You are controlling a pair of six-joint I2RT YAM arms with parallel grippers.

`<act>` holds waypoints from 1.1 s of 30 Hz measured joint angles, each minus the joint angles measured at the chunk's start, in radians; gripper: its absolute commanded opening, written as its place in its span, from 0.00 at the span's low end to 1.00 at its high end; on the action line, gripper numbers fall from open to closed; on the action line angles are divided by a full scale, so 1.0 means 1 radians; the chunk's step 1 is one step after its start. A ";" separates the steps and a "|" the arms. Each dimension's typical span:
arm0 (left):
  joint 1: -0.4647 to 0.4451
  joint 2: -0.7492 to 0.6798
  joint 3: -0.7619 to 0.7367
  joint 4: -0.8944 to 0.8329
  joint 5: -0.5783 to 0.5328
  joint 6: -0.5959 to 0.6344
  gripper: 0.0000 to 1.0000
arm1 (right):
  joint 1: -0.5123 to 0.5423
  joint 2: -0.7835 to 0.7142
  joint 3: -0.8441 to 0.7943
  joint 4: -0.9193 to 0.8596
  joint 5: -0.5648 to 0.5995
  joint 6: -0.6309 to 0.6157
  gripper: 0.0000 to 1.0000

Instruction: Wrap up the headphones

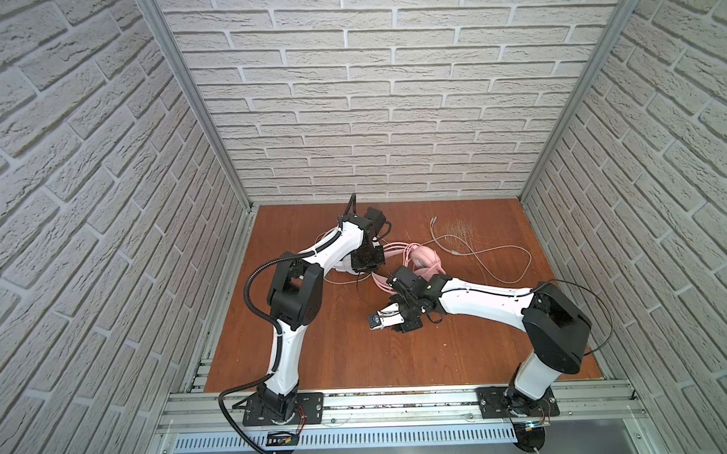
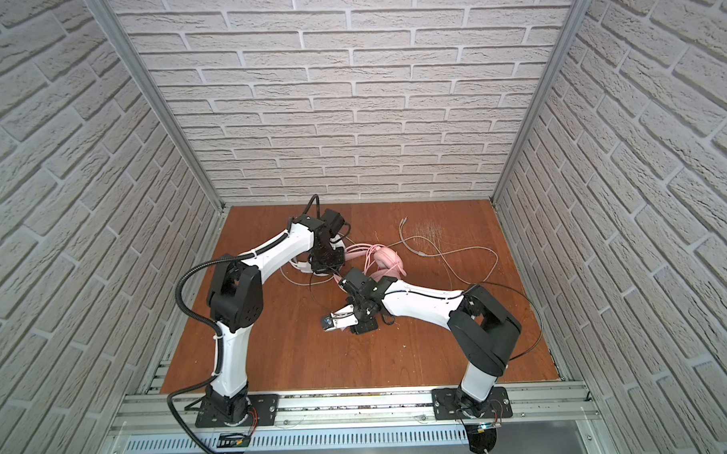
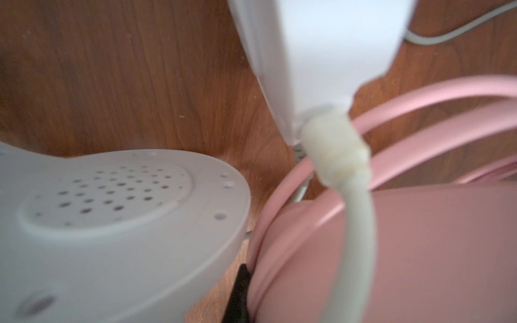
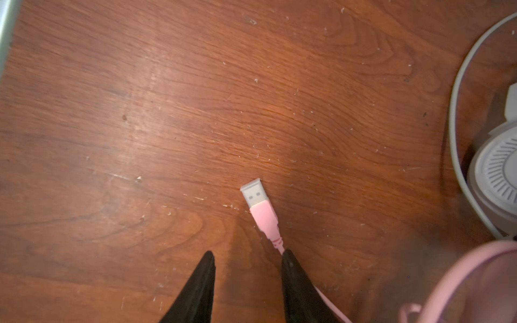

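Note:
The pink headphones (image 1: 428,257) lie at mid-table, their cord looped beside them. The white headphones (image 2: 300,267) are mostly hidden under my left arm. My left gripper (image 1: 365,268) is down between the two sets. In the left wrist view only one black finger (image 3: 239,293) shows, wedged between the white cup (image 3: 112,212) and the pink headphones (image 3: 433,251), so what it is shut on is hidden. My right gripper (image 4: 249,253) is open low over the table. The pink cord's USB plug (image 4: 258,201) lies just ahead of it, its cord running under one finger.
The white set's grey cord (image 1: 485,255) sprawls in loops over the back right of the wooden table (image 1: 316,362), its plug (image 1: 433,221) near the back wall. Brick-pattern walls close three sides. A metal rail (image 1: 401,405) with the arm bases runs along the front.

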 measured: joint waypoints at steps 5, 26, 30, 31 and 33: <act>0.000 0.000 -0.001 0.001 0.000 0.001 0.00 | 0.008 0.051 0.045 0.008 0.026 -0.031 0.42; 0.000 0.001 -0.005 0.001 0.000 0.007 0.00 | 0.017 0.249 0.238 -0.149 0.084 -0.075 0.33; 0.000 0.001 -0.005 0.001 -0.001 0.007 0.00 | 0.019 0.269 0.264 -0.167 0.088 -0.077 0.24; 0.000 0.001 -0.005 0.001 -0.001 0.007 0.00 | 0.021 0.269 0.263 -0.169 0.089 -0.078 0.23; 0.000 0.001 -0.005 0.001 -0.001 0.007 0.00 | 0.023 0.266 0.256 -0.166 0.090 -0.077 0.18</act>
